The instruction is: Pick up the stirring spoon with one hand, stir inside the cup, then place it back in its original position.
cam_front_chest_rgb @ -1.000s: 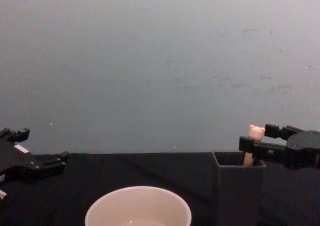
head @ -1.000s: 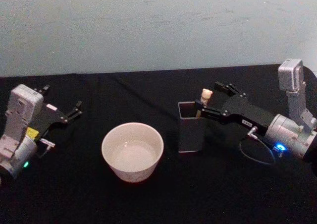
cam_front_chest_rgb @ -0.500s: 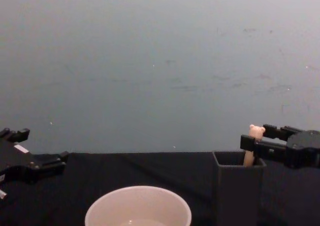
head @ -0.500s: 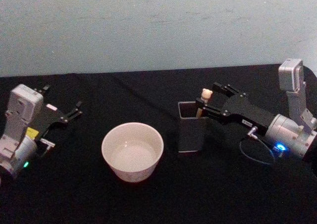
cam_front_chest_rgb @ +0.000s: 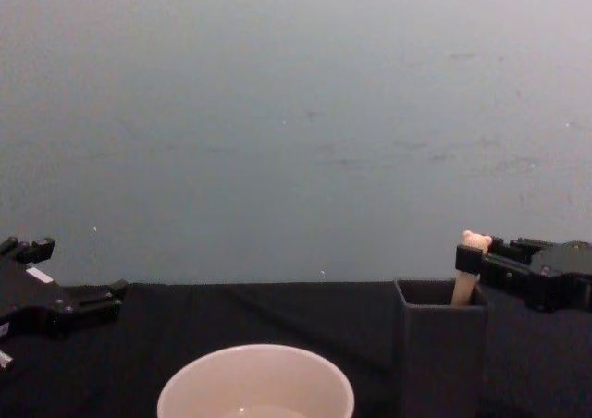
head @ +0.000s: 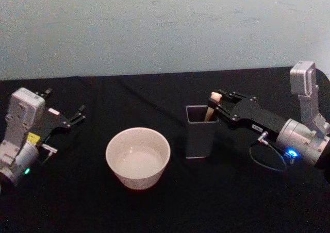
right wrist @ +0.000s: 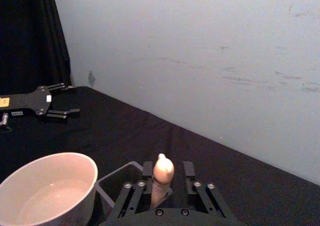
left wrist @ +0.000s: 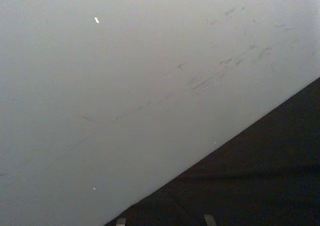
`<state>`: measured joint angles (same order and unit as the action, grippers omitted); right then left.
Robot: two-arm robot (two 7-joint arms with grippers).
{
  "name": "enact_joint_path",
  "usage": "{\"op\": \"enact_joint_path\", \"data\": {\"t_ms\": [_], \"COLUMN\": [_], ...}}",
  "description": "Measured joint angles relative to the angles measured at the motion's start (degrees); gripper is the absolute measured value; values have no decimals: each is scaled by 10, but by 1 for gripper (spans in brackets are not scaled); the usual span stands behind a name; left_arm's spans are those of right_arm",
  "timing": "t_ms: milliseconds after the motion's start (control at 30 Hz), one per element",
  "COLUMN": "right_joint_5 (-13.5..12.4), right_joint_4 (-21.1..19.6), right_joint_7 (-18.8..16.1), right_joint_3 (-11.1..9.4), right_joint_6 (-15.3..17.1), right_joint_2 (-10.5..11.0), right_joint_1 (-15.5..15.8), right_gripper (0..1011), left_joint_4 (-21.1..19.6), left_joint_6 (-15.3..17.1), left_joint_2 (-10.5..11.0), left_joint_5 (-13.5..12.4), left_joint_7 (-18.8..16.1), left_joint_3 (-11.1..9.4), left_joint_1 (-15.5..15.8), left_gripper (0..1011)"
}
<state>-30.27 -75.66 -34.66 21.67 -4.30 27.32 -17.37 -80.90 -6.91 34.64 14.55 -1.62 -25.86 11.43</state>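
The fingers [right wrist: 147, 169] of the right gripper [head: 216, 103] are closing around the one spoon [head: 211, 106], just below its bear head. The spoon is stood in the single holder [head: 200, 137], beside the one cup [head: 136, 180]. The left gripper [head: 66, 101] is parked far left, fingers spread. Its yellow label [head: 34, 138] cannot be read.

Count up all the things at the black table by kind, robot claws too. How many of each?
cream cup: 1
dark grey holder: 1
bear-topped stirring spoon: 1
robot claws: 2, the left claw and the right claw
Total: 5
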Motion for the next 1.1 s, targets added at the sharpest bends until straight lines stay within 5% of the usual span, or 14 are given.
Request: {"op": "enact_joint_path", "data": {"t_ms": [200,1100], "right_joint_5": [0,0], "right_joint_4": [0,1], "right_joint_7": [0,-5], "right_joint_3": [0,1], "right_joint_6": [0,-3], "right_joint_2": [0,1], "right_joint_1": [0,-1], "right_gripper": [217,215], "left_joint_4": [0,0], "left_joint_6": [0,0], "left_joint_2": [0,0], "left_joint_5": [0,0], "left_joint_7": [0,0], "left_joint_3": [0,0], "left_joint_1": [0,0], "left_gripper": [1001,1001]}}
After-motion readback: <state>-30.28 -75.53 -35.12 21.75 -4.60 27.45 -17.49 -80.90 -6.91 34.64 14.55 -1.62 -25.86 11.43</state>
